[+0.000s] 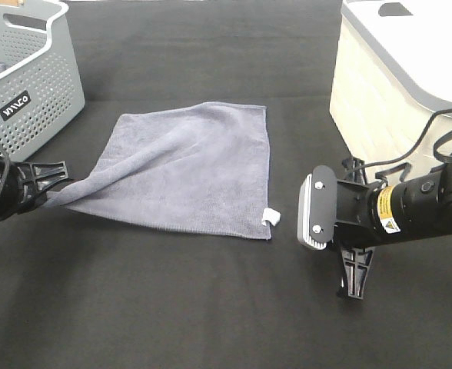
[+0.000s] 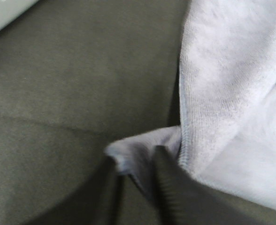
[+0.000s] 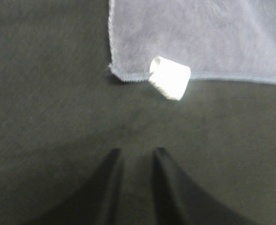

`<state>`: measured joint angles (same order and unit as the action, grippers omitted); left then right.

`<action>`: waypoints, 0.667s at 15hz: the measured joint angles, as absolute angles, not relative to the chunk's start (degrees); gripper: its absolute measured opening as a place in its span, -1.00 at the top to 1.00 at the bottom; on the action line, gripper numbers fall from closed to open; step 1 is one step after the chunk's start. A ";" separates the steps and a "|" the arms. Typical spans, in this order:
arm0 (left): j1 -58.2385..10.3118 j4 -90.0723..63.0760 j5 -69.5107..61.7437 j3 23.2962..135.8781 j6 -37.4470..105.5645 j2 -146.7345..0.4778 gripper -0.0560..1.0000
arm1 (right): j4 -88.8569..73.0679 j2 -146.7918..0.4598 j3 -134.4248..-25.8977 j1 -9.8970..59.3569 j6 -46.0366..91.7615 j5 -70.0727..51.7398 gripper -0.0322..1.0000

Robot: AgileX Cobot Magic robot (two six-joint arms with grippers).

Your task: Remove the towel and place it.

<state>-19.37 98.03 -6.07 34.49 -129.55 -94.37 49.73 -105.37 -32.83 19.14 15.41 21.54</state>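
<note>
One towel (image 1: 187,165), one white tag (image 1: 270,217). Left jaws around lifted corner, grip unclear; right jaws slightly apart, empty.

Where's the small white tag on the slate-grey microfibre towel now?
Exterior high view: the small white tag sits at the slate-grey microfibre towel's near right corner, resting on the black table cover, just ahead of the right gripper, untouched.

Towel (image 1: 187,165) slate-grey with a lavender tint, plain, darker stitched hem. Corner tag (image 1: 271,217) white. Bench (image 1: 211,307) plain black cloth. Basket (image 1: 41,84) light grey, dotted hole pattern, black label (image 1: 14,105) with white letters. Box (image 1: 372,100) cream, lid (image 1: 418,38) white. Right arm (image 1: 426,204) black, yellow sticker (image 1: 385,216), silver plate (image 1: 316,211).
</note>
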 joint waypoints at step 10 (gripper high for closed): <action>-19.31 97.92 -1.32 34.43 -129.49 -92.07 -0.61 | 49.68 -101.70 -32.83 19.08 15.41 21.14 -0.11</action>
